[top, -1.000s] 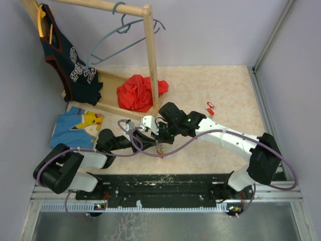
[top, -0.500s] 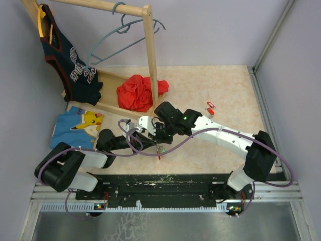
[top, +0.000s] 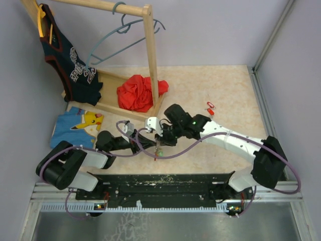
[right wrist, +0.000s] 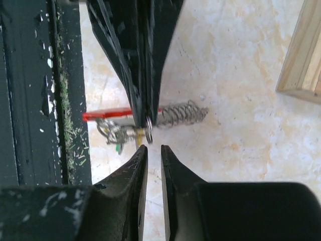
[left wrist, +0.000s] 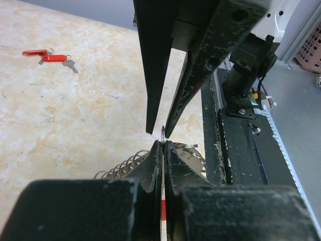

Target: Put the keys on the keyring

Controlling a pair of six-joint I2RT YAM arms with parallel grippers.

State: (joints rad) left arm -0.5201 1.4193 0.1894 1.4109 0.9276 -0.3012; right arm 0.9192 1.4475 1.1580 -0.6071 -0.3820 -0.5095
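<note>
Top external view: the left gripper and the right gripper meet tip to tip over the near middle of the table. A small bunch of keys hangs just beneath them; its details are too small to tell here. Two red-tagged keys lie well apart to the right, on the table. A wooden rack with a red cloth at its foot stands behind.

Left wrist view: the left gripper has its fingers pressed together on the keyring, seen edge-on as a thin metal sliver. The right gripper descends from above, its tips flanking the sliver. The red-tagged keys appear at upper left, a detail hidden from the other wrist.

Right wrist view: the right gripper stands narrowly spread, with bare table showing through the gap and nothing between the tips. The left gripper pinches the keyring, here visible as a small round arc just above that gap. Behind it lie a red tag, a coil spring and the keys, with green and yellow bits among them.
</note>
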